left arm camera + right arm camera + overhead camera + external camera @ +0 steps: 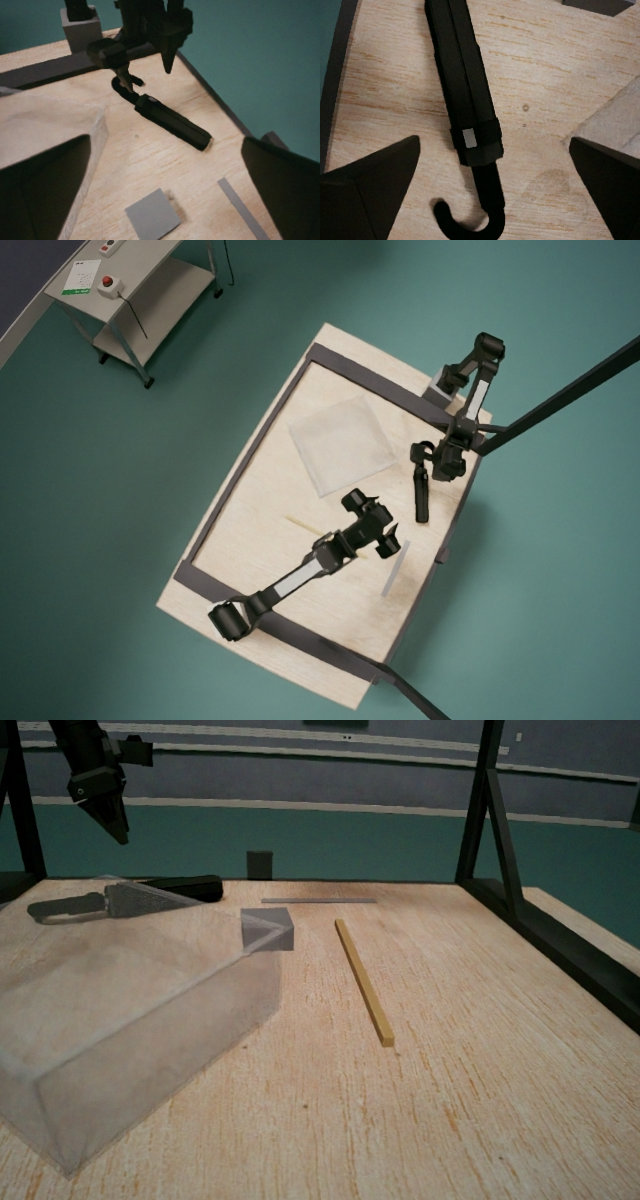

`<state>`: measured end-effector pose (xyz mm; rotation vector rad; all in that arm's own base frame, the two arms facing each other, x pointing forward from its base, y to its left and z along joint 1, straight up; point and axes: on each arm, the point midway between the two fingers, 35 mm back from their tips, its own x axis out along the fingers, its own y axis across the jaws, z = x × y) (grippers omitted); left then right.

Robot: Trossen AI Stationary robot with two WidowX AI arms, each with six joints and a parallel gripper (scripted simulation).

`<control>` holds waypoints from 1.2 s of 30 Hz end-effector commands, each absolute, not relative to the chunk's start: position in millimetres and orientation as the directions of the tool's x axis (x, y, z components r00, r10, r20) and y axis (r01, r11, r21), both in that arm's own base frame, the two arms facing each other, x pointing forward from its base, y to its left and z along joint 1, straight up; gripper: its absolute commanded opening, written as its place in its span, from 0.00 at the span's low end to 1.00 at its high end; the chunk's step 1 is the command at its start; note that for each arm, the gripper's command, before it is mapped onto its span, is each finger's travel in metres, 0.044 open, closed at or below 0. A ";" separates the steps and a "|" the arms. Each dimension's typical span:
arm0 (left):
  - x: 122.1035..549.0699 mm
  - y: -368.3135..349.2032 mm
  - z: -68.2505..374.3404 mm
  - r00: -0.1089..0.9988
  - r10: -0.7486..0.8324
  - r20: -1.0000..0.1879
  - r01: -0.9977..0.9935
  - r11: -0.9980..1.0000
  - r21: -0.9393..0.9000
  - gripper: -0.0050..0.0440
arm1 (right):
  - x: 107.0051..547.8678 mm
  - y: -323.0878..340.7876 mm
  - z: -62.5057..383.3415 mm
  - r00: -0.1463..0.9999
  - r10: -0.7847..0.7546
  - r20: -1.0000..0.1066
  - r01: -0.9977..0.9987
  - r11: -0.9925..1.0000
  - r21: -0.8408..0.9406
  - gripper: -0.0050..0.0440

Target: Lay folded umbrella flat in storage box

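The folded black umbrella (421, 493) lies flat on the table, outside the box and near the table's edge, with its hooked handle toward the right arm's base. It also shows in the right wrist view (465, 100), the left wrist view (172, 122) and the exterior view (129, 895). The translucent storage box (341, 444) stands beside it, apart and empty. My right gripper (496, 143) is open and hovers above the umbrella's strap and handle end, not touching it. My left gripper (386, 513) is open and empty, held above the table near the umbrella's tip.
A grey block (271, 920) stands by the box's corner. A tan stick (363, 980) and a flat grey strip (395, 568) lie on the table. Black frame posts (491, 802) rise at the table's edges.
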<state>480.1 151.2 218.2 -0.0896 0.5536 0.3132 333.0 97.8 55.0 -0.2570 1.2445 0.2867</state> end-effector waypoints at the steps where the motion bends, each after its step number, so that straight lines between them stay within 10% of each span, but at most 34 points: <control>1: 479.8 151.6 231.0 0.817 0.274 -0.507 -0.318 0.948 -0.001 0.92 | 331.6 106.0 59.4 0.345 0.123 -0.930 -0.325 0.946 0.005 1.00; 26: 479.8 151.6 231.0 0.817 0.274 -0.507 -0.318 0.948 -0.001 0.92 | 340.5 110.1 49.9 0.330 0.115 -0.937 -0.342 0.940 -0.005 0.87; 36: 479.8 151.6 231.0 0.817 0.274 -0.507 -0.318 0.948 -0.001 0.92 | 353.5 119.1 29.9 0.149 0.063 -0.987 -0.481 0.877 -0.017 0.87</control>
